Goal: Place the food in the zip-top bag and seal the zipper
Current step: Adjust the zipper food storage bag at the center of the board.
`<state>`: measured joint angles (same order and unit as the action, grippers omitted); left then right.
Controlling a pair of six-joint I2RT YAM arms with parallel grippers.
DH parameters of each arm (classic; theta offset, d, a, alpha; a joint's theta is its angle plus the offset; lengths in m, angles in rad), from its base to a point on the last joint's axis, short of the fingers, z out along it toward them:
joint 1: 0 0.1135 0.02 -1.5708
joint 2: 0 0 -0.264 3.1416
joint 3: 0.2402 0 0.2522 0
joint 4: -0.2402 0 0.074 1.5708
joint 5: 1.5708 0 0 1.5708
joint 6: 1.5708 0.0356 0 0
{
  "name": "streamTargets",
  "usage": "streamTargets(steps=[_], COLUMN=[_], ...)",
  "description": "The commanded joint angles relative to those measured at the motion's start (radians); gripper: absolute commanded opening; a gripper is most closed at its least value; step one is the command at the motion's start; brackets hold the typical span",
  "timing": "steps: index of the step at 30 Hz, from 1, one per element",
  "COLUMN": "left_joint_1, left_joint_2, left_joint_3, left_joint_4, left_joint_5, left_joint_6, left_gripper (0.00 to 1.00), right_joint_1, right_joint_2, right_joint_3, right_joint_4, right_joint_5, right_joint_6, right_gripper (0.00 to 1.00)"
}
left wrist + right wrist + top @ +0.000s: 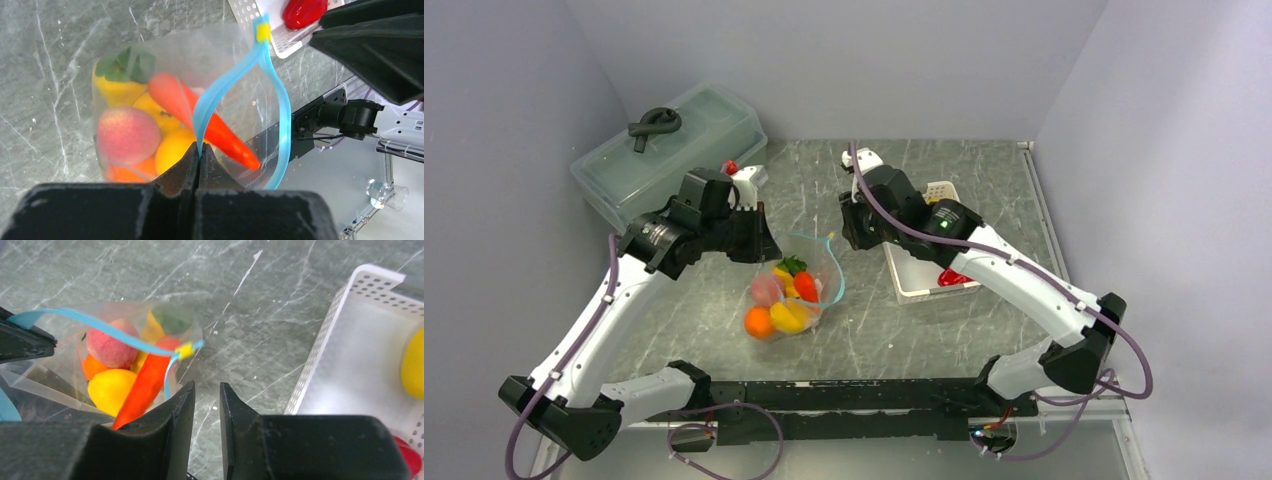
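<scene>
The zip-top bag stands open on the table with a carrot, pink peach, yellow fruits, an orange and a green piece inside. Its teal zipper gapes in a loop, with a yellow slider at the right end. My left gripper is shut on the left end of the zipper strip. My right gripper is open a little and empty, just right of the slider end. A red pepper and a yellow fruit lie in the white basket.
The white latticed basket sits right of the bag, under my right arm. A large translucent lidded box with a dark handle stands at the back left. Grey walls close in the table on three sides.
</scene>
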<state>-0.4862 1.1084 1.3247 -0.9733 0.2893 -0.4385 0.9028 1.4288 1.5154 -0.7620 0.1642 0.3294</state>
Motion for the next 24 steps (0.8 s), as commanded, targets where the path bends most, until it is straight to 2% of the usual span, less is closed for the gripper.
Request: streamTargets(steps=[1, 8, 17, 24], left_joint_1=[-0.002, -0.002, -0.002, -0.002], left_joint_2=[0.004, 0.011, 0.015, 0.021], left_joint_3=[0.05, 0.061, 0.074, 0.087], left_joint_4=[0.009, -0.003, -0.012, -0.013], left_joint_5=[-0.014, -0.028, -0.057, -0.048], left_joint_6=[0.025, 0.035, 0.047, 0.049], left_gripper=[0.0, 0.0, 0.0, 0.0], right_joint_1=[-0.007, -0.059, -0.239, -0.352], right_joint_2=[-0.063, -0.094, -0.122, -0.127], right_joint_3=[0.057, 0.045, -0.04, -0.155], right_joint_4=[0.024, 0.012, 0.047, 0.152], right_joint_5=[0.077, 0.133, 0.098, 0.117], right_joint_6=[-0.037, -0.066, -0.092, -0.089], right_gripper=[0.29, 0.33, 0.39, 0.44])
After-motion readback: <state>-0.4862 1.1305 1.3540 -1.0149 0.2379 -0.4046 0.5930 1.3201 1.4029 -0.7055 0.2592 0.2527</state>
